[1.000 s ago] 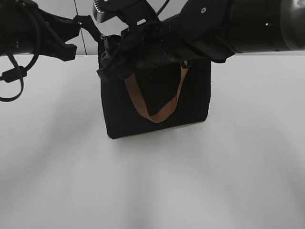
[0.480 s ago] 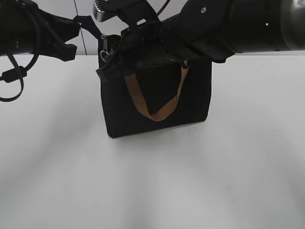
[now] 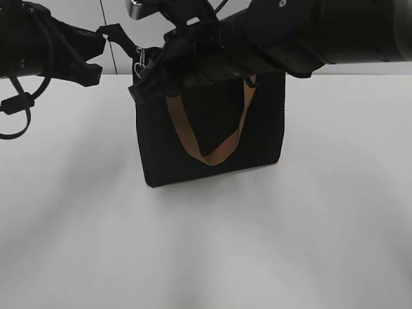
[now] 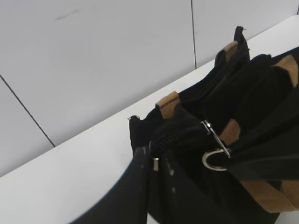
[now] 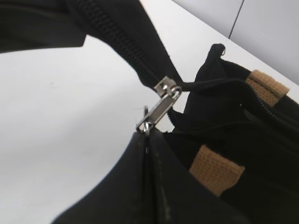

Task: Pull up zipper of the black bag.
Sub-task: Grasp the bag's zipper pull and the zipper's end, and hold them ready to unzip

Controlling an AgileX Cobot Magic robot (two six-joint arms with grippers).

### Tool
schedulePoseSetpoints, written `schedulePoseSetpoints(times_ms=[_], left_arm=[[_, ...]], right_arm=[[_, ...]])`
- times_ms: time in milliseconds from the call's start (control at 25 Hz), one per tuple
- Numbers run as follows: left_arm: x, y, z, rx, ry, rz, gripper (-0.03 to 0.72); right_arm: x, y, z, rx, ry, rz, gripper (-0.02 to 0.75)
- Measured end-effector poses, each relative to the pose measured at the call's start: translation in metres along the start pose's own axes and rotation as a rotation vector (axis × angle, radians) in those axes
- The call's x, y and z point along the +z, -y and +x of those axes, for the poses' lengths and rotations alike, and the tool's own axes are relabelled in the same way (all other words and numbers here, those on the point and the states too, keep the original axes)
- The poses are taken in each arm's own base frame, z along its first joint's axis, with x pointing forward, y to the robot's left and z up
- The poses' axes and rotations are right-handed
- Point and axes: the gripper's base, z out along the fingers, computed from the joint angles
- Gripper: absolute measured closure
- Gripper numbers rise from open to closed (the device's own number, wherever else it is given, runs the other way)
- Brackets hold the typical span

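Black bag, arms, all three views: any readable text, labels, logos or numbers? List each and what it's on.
None readable.
black bag: plain fabric, no print or tag in any view.
zipper: bare metal pull tab, no visible stamp.
Tan strap handle: unmarked.
right gripper: plain black, as is its arm housing.
left gripper: no lettering.

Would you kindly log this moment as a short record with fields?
bag: black bag upright on white table
handle: tan strap hangs in a V on its face
zipper: silver pull tab at the bag's left top corner
right end effector: shut on pull tab
left end effector: shut on the bag's end by the zipper
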Motion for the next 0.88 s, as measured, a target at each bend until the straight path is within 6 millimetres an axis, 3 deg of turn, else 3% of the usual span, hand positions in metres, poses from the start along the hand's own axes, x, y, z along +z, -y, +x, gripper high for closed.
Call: schedulePoseSetpoints(times_ms=[880], left_arm=[[0.000, -0.001, 0.004, 0.000, -0.044, -0.012, 0.678]], right_arm=[[-0.020, 0.045, 0.003, 0.129, -0.047, 0.007, 0.753]])
